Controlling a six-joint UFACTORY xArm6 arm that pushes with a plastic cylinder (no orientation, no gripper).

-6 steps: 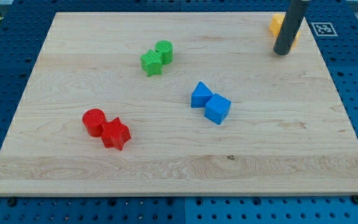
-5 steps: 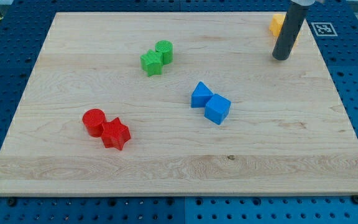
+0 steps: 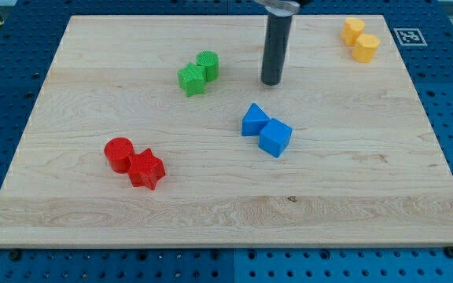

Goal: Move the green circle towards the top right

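Observation:
The green circle [image 3: 208, 64] lies on the wooden board [image 3: 93, 79] at upper centre-left, touching a green star [image 3: 191, 79] at its lower left. My tip [image 3: 271, 81] stands on the board to the right of the green circle, apart from it by a clear gap, and above the blue blocks.
Two blue blocks, a triangular one [image 3: 253, 120] and a cube [image 3: 275, 137], touch near the middle. A red circle [image 3: 119, 154] and a red star [image 3: 146, 169] touch at lower left. Two yellow blocks [image 3: 359, 39] sit at the top right corner.
My tip has moved left from beside the yellow blocks at the top right to a spot right of the green circle. No block has moved.

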